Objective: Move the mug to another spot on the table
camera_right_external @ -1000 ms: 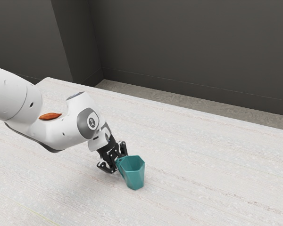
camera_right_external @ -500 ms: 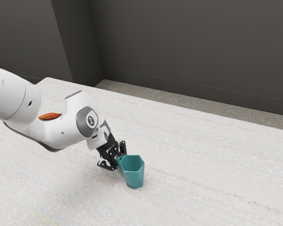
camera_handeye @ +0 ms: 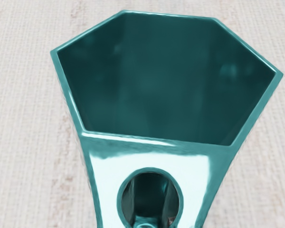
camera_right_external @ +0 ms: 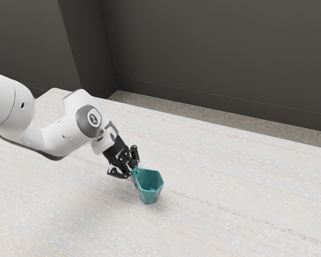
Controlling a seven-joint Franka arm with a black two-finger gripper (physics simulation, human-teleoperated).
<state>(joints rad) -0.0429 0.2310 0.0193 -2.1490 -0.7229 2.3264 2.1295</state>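
A teal hexagonal mug (camera_right_external: 148, 186) hangs tilted just above the pale table (camera_right_external: 241, 176), its mouth turned up and toward the exterior view's right. My black gripper (camera_right_external: 129, 170) is shut on the mug's handle at its upper left side. In the wrist view the mug (camera_handeye: 166, 90) sits right under my hand, its dark hollow inside open to the camera and its looped handle (camera_handeye: 149, 199) closest to the gripper. The mug holds nothing.
The light wood-grain table stretches wide on every side of the mug. Its far edge (camera_right_external: 214, 110) runs along a grey floor strip below dark walls (camera_right_external: 219, 48).
My arm has drawn back up and to the exterior view's left, carrying the mug with it. The mug has risen slightly and tilted more.
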